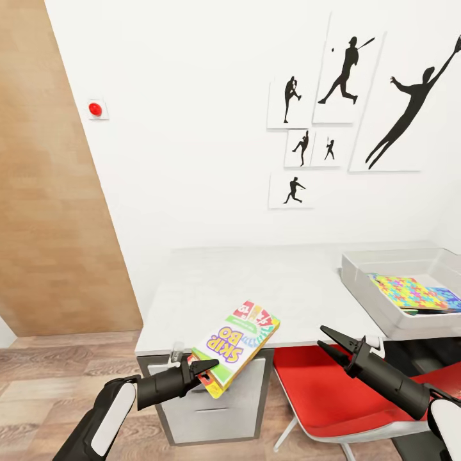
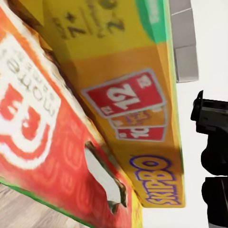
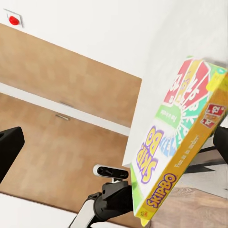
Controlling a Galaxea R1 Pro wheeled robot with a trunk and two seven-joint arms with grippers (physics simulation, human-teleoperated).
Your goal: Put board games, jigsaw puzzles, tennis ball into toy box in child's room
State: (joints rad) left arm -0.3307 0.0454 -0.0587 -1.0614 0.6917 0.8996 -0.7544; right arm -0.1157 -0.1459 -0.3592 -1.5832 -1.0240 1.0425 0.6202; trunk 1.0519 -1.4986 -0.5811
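Right now your Skip-Bo box [image 1: 238, 343] is pinched only at its near corner by the left fingers [image 1: 203, 370], cantilevered out over the front edge of the surface [image 1: 256, 282], so a quick swing could twist it loose and drop it to the floor. Your right fingers [image 1: 333, 342] hang spread wide and empty between it and the toy box [image 1: 378, 291], which already holds a jigsaw puzzle [image 1: 410, 291]; the bare surface leaves room, but mind the tray's near wall.

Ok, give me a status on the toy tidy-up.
Done: a jigsaw puzzle already lies in the toy box on the table. In hand: the left gripper holds the Skip-Bo board game at the table's near edge. Left: getting it into the box; other toys aren't visible here.
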